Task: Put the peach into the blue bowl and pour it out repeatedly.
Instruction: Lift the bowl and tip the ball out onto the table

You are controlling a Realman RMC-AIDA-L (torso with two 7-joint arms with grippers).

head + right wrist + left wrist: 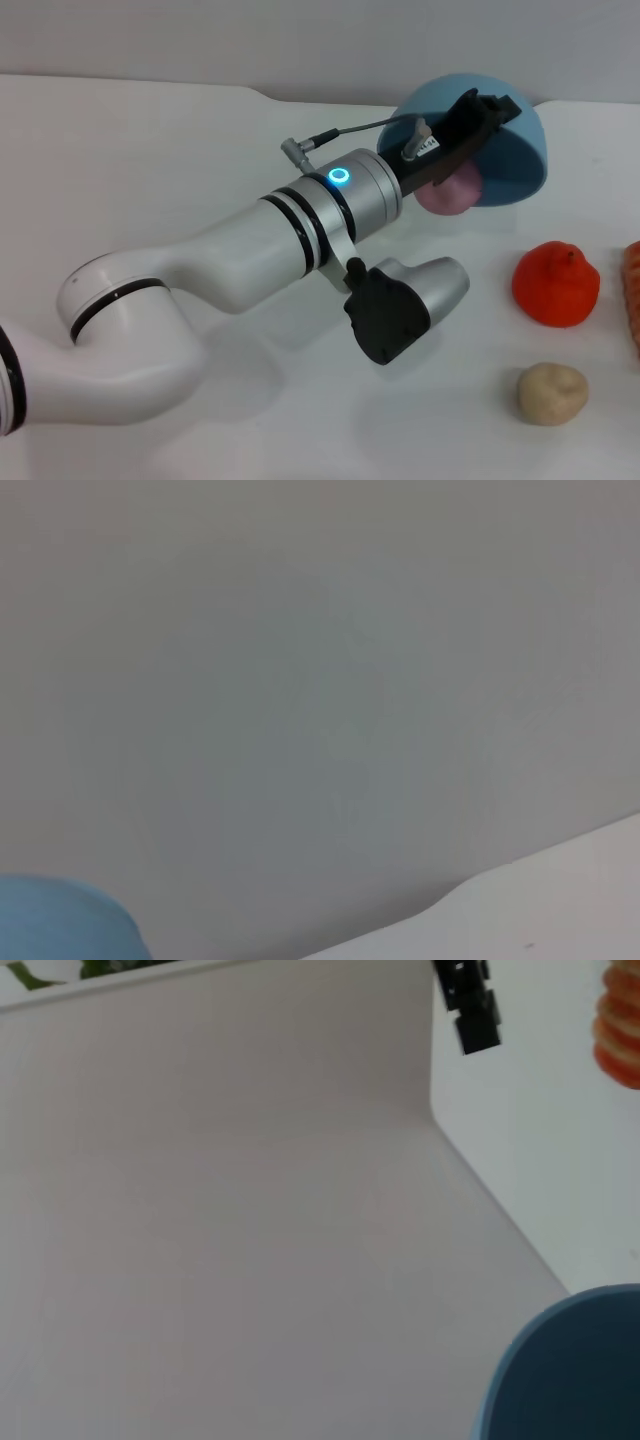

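The blue bowl (510, 160) is tipped on its side at the back right of the white table, its mouth facing the front left. My left gripper (478, 118) is shut on the bowl's rim, one black finger reaching inside. The pink peach (452, 192) lies at the lower lip of the bowl's mouth, partly hidden under the gripper. The left wrist view shows a slice of the bowl (570, 1370) against the grey wall. A blue edge of the bowl (60, 920) shows in the right wrist view. The right gripper shows at the top of the left wrist view.
A red-orange fruit (556, 283) sits right of the bowl, a beige potato-like lump (551, 393) in front of it, and an orange ridged item (632, 290) at the right edge. The table (150, 180) ends at a grey wall.
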